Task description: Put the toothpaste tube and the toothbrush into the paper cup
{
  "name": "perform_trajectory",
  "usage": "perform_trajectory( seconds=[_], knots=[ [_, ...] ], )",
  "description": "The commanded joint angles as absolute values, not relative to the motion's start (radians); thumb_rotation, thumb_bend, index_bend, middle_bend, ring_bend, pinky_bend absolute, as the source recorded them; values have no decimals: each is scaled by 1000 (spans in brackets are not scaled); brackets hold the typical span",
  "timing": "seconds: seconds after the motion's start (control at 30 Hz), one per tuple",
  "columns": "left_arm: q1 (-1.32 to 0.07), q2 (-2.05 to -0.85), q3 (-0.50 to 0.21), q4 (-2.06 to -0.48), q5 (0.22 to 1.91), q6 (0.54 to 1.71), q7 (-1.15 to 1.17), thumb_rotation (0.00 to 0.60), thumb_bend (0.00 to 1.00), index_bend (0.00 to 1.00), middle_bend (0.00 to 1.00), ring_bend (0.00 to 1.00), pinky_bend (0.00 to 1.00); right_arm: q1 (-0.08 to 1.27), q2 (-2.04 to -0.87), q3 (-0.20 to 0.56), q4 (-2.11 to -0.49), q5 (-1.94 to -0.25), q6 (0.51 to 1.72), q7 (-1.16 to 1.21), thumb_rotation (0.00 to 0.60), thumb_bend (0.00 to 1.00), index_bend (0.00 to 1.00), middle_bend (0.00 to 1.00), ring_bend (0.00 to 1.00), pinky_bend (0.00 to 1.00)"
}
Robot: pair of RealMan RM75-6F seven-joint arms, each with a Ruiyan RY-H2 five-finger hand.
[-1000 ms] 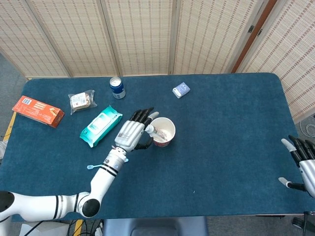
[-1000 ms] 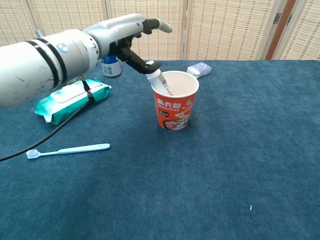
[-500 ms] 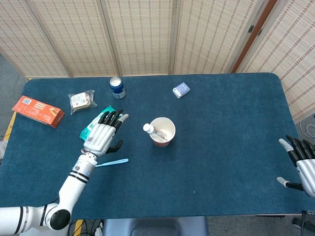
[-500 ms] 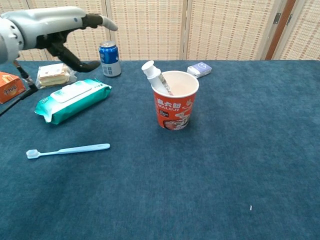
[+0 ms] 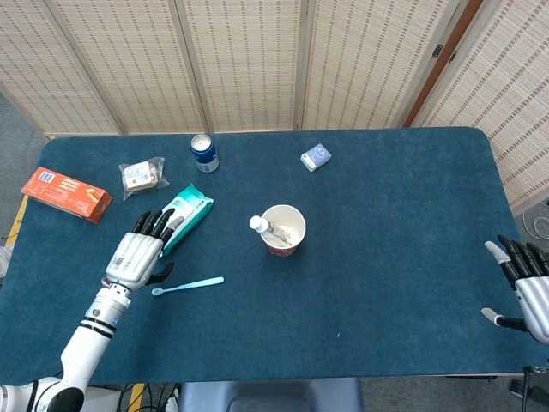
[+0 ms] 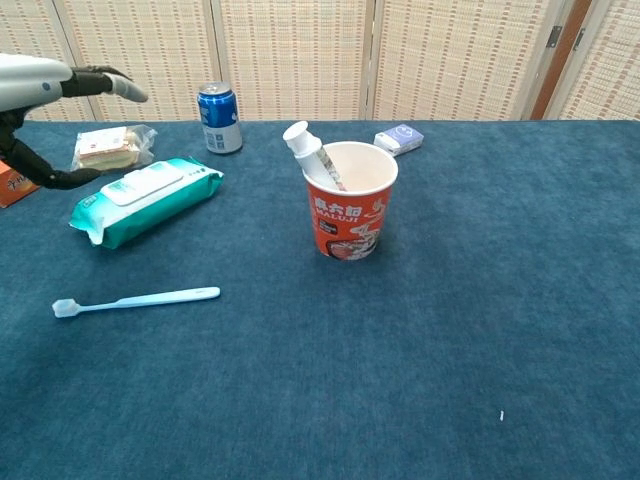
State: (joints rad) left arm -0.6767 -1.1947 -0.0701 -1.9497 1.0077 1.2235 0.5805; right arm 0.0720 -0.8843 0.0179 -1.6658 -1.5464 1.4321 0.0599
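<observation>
Hazards at the toothbrush pickup, ordered from the near table edge to the far edge.

Nearest, the right hand [image 5: 525,283] hovers at the table's [image 5: 403,257] right edge, fingers apart and empty, well apart from every object. The left hand [image 5: 137,256], fingers spread and holding nothing, hovers well above the level of the light-blue toothbrush [image 6: 135,299], which lies flat on the cloth, not yet grasped. A thin handle lying flush on the cloth offers little to pinch; judged from this pose, the fingers could slide over it or push it aside rather than lift it. The teal wet-wipes pack [image 6: 147,198] lies just behind the toothbrush, so a low approach could nudge it.

Mid-table, the red paper cup [image 6: 351,213] stands upright with the toothpaste tube [image 6: 312,157] already inside, leaning left, its cap above the rim. The cup looks light: a toothbrush inserted at an angle, or a hand brushing the protruding cap, could tip it or lever the tube out. The tube also narrows the free opening on the side the left hand would come from.

Farther back stand the blue drink can [image 6: 217,117], the wrapped snack [image 6: 105,148], the orange box [image 5: 66,194] and a small blue-white packet [image 6: 399,138], all apart from the likely path.
</observation>
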Motion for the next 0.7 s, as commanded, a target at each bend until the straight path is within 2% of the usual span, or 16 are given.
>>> perform_trajectory(
  seconds=[0.03, 0.2, 0.37, 0.57, 0.7],
  knots=[
    [-659, -1198, -55, -1932, 1017, 1226, 576, 600, 331, 0, 0, 0, 0, 73, -884, 18, -1665, -1545, 1431, 61, 600, 0, 68, 0, 0, 47],
    [-643, -1219, -46, -1899, 1009, 1205, 554, 600, 320, 15, 0, 0, 0, 78, -887, 19, -1663, -1538, 1419, 57, 600, 0, 68, 0, 0, 47],
    [-639, -1248, -37, -1855, 987, 1173, 554, 600, 313, 152, 0, 0, 0, 83, -889, 20, -1660, -1530, 1407, 59, 600, 0, 68, 0, 0, 47],
    [-643, -1288, -37, -1808, 962, 1133, 554, 600, 190, 278, 0, 0, 0, 88, -890, 21, -1658, -1524, 1396, 59, 600, 0, 68, 0, 0, 47],
    [-651, -1311, -42, -1788, 949, 1113, 559, 600, 169, 364, 0, 0, 0, 89, -892, 20, -1657, -1522, 1393, 58, 600, 0, 68, 0, 0, 47]
  ],
)
